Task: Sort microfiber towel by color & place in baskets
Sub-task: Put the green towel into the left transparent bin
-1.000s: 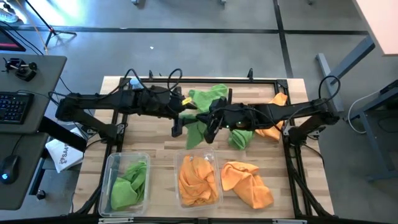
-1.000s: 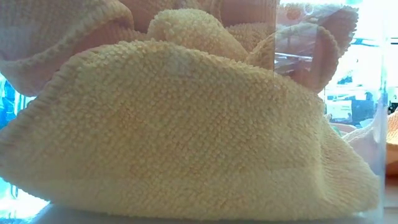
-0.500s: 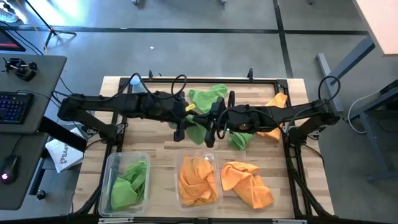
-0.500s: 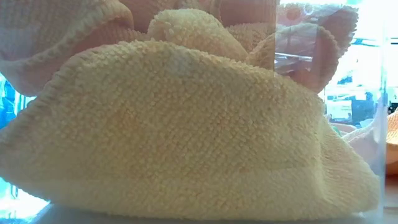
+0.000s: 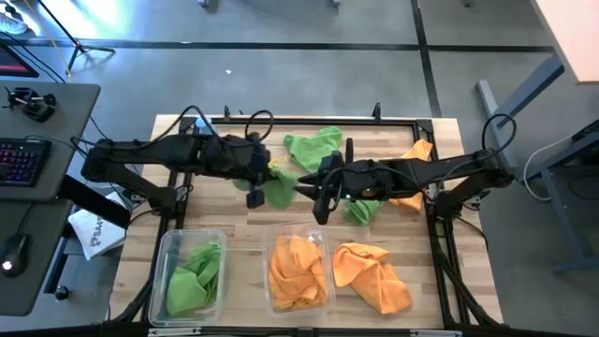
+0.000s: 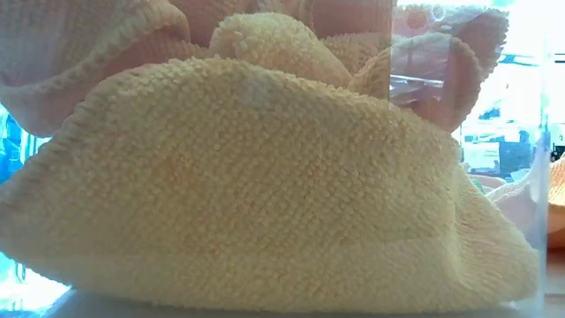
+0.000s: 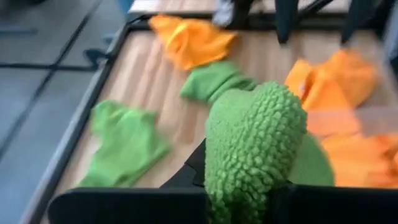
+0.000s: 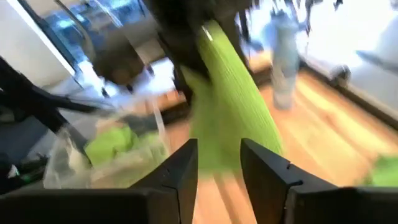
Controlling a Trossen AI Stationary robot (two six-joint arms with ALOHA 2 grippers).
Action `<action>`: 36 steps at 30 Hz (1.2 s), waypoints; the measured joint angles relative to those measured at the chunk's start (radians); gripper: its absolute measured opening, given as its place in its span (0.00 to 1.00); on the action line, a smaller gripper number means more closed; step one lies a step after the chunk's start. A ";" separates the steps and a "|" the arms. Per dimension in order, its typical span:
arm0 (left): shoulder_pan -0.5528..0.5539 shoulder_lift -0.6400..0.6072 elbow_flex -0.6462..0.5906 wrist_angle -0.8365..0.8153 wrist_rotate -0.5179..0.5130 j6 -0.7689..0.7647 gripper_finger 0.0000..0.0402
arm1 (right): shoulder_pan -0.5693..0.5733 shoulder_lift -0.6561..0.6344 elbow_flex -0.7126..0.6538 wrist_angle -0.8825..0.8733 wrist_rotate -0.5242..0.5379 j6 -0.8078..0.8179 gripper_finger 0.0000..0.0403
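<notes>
One green towel [image 5: 278, 190] hung mid-bench, pinched in the left gripper [image 5: 255, 194], while the right gripper [image 5: 319, 204], fingers parted, had apparently released it toward the green basket [image 5: 165, 251] at the front-left corner.

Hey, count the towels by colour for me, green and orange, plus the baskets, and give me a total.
Green towels: 4, one in the left basket, one held by the left gripper, two loose.
Orange towels: 3, one heap in the middle basket, two loose.
Baskets: 2.
Total: 9.
</notes>
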 joint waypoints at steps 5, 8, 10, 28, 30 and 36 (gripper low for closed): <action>-0.099 -0.021 0.113 -0.278 -0.119 -0.095 0.01 | 0.015 -0.035 0.001 -0.217 -0.026 0.130 0.31; -0.199 -0.030 0.157 -0.430 -0.132 -0.200 0.00 | 0.043 -0.037 0.001 -0.309 -0.018 0.167 0.30; -0.281 -0.040 0.173 -0.537 -0.147 -0.315 0.00 | 0.066 -0.036 0.000 -0.357 0.007 0.181 0.28; -1.052 0.025 0.173 -0.649 -0.079 -1.318 0.00 | 0.226 -0.037 0.000 -0.479 0.200 0.195 0.22; -1.075 0.050 0.173 -0.598 -0.094 -1.336 0.00 | 0.226 -0.037 0.000 -0.479 0.199 0.195 0.22; -1.085 0.104 0.173 -0.518 -0.109 -1.344 0.00 | 0.226 -0.037 -0.001 -0.479 0.197 0.193 0.22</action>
